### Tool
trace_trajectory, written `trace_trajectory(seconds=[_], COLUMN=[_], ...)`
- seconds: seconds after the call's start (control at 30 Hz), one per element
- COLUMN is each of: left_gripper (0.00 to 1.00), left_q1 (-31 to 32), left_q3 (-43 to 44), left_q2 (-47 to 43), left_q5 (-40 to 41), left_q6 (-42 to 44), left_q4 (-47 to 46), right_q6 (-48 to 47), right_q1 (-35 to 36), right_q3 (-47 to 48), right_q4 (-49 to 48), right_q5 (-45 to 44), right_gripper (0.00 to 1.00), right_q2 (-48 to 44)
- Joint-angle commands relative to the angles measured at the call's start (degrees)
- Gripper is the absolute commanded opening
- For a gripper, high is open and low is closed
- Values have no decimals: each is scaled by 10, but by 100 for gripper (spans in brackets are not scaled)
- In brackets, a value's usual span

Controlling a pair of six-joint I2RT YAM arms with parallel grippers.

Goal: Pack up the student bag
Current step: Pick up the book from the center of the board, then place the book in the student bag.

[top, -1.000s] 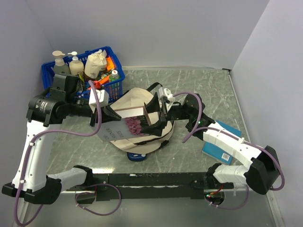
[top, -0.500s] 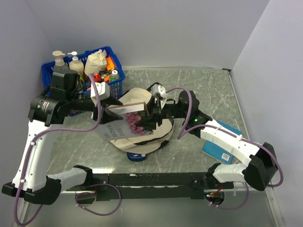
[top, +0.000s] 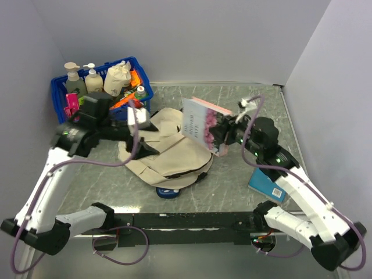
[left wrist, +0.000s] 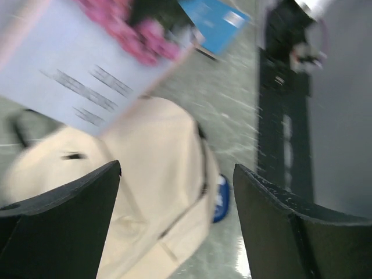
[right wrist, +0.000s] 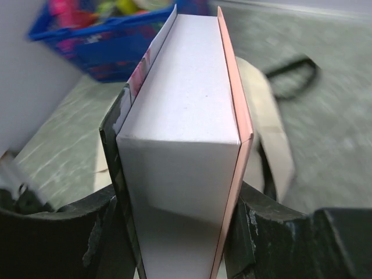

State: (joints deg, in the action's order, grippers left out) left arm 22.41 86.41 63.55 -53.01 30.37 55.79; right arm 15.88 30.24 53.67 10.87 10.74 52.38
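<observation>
Since the desk carries the student bag slumped flat around its middle, a little nearer the left edge than the right, its mouth does not look open wide. That is probably why the book is held up in the air rather than pushed in.

A blue basket full of bottles fills the far left corner, just beside the bag's far side, leaving little room to work there. The right gripper is clenched on a thick book with pink flowers on its cover, holding it upright over the bag's right side. The left gripper hangs released above the bag with nothing between its fingers, likely placed to lift the opening.

A blue book lies near the right edge, beside the right arm. Something small and blue peeks from under the bag's near side.
</observation>
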Motion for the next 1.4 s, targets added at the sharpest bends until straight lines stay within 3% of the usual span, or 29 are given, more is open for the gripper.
trace_trajectory(seconds=[0.0, 0.07, 0.27, 0.47, 0.7, 0.93, 1.07, 1.23, 1.27, 1.3, 1.37], left_gripper=[83, 85, 98, 96, 97, 96, 88, 69, 44, 31, 18], left_q1=[108, 176, 252, 301, 350, 361, 353, 349, 348, 348, 347], left_q3=[-63, -96, -109, -155, -233, -250, -231, -225, -228, -231, -235], left_q2=[34, 41, 126, 161, 174, 225, 247, 248, 243, 242, 232], left_q5=[44, 99, 168, 258, 341, 493, 528, 575, 599, 613, 636], left_q6=[27, 50, 43, 10, -39, -33, -29, -31, -36, -39, -44], left_q4=[5, -20, -95, -225, -317, -428, -445, -453, -460, -479, -497], right_q6=[84, 100, 129, 156, 150, 141, 143, 148, 149, 151, 156], right_q1=[-2, -3, -4, -16, -22, -24, -26, -26, -26, -26, -26], right_q3=[-4, 1, -1, 18, 6, 6, -8, -24, -26, -28, -36], right_q4=[112, 146, 238, 303, 291, 292, 289, 303, 309, 313, 325], right_q5=[-204, -236, -318, -339, -339, -323, -309, -298, -296, -295, -283], right_gripper=[0, 0, 0, 0, 0, 0, 0, 0, 0, 0, 0], right_q2=[-78, -106, -161, -156, -172, -172, -181, -194, -201, -205, -217])
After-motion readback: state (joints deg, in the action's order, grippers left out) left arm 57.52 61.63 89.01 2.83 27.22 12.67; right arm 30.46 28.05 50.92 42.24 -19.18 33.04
